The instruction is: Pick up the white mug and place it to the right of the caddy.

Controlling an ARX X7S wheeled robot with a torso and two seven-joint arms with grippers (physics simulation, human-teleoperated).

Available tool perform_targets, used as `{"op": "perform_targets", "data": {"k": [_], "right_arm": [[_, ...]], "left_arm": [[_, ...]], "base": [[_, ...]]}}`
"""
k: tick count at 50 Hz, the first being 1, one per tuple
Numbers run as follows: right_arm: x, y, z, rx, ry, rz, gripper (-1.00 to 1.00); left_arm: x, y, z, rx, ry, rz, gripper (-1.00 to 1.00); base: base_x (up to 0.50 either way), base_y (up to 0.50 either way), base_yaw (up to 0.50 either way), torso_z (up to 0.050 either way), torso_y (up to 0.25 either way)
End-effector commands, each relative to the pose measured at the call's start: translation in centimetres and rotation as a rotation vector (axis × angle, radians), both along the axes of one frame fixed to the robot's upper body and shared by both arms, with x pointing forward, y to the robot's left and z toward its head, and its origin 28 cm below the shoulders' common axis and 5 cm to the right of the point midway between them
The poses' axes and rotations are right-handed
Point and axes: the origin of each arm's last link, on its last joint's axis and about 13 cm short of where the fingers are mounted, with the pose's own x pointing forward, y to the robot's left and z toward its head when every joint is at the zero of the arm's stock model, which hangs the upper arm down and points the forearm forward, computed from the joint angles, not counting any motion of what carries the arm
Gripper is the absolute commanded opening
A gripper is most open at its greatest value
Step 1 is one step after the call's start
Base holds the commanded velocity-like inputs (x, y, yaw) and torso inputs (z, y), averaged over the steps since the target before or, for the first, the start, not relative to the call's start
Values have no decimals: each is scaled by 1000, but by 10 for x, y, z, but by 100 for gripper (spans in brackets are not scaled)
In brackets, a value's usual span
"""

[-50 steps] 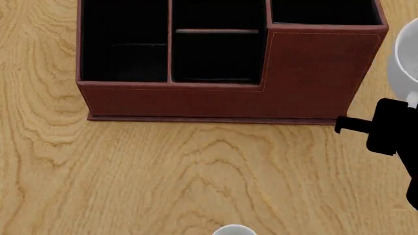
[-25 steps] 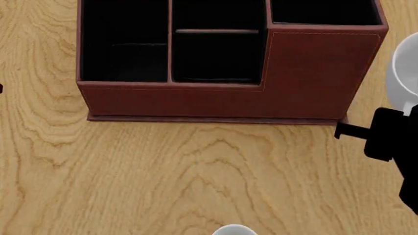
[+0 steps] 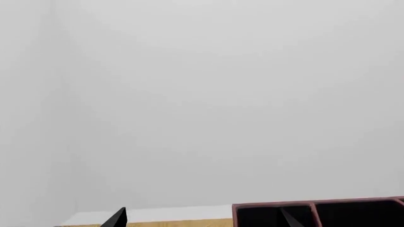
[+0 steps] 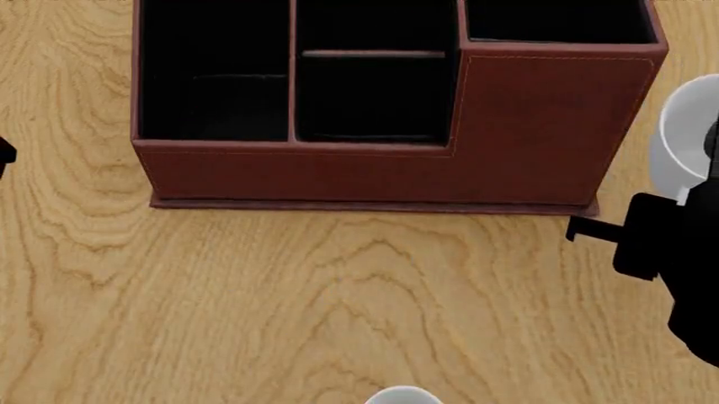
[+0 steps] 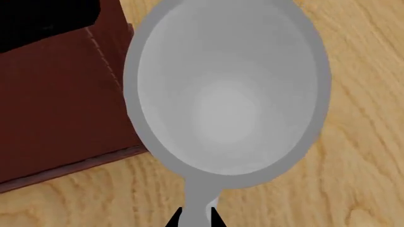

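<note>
At the nearest edge of the wooden table (image 4: 281, 303), a small white rounded rim (image 4: 402, 395) pokes into the head view; too little of it shows to say what it is.

Further in, on the right, the right gripper (image 5: 196, 218) comes in dark and bulky. The right wrist view shows its two black fingertips (image 5: 175, 219) pinched narrowly on either side of the white mug's handle, touching it, so the pincer is clamped on the handle. The white mug (image 5: 227, 90) stands upright with its mouth open to the camera, and nothing is in it: only the pale glossy inside and bottom. In the head view the mug (image 4: 681, 139) sits at the right edge of the picture, just beside the right end wall of the caddy (image 4: 540, 135), with a thin strip of table between them. Whether the mug's base rests on the wood or hangs just above it I cannot tell.

The caddy is a reddish-brown box with black-lined compartments: two lower ones on the left and middle, and a taller section at the right corner. All look dark, with nothing seen inside.

At the far left edge a small black tip of the left gripper (image 4: 5, 155) shows. The left wrist view gives only two dark fingertip points (image 3: 117, 218) over the table's far edge and the caddy's top rim (image 3: 315, 208), set well apart, against a plain grey wall (image 3: 215, 104).
</note>
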Motion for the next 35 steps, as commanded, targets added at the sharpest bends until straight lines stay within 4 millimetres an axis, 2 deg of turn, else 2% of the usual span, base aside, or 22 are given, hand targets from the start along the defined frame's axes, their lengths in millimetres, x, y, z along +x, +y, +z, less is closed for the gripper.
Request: {"op": "perform_targets", "data": {"k": [1, 35], "right_arm": [[10, -2, -2, -14, -1, -2, -100], [27, -3, -14, 9, 32, -25, -100]], "left_arm": [[1, 0, 0, 1, 2, 3, 100], [1, 1, -2, 0, 9, 15, 100]], "base": [[0, 0, 0, 0, 0], [0, 0, 0, 0, 1]]}}
